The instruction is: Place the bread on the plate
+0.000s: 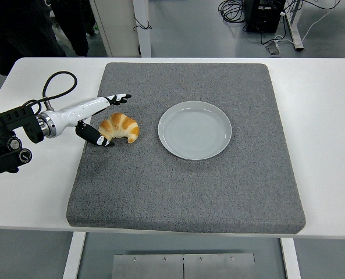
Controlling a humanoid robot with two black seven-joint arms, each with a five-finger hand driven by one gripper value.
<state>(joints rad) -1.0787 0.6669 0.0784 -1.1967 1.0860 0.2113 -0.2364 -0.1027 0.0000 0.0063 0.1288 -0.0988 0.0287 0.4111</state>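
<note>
While the croissant [120, 128] lies on the grey mat [184, 186] left of the empty plate [194, 129], it is bracketed by the spread, empty left hand [105, 119]; being judged light, soft and flaky, it is best taken gently across its thick middle.

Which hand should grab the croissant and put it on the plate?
The left hand. It is already beside the croissant, open, with fingers above it and the thumb below its left end. The plate sits just to the croissant's right. The right arm is not in view.
</note>
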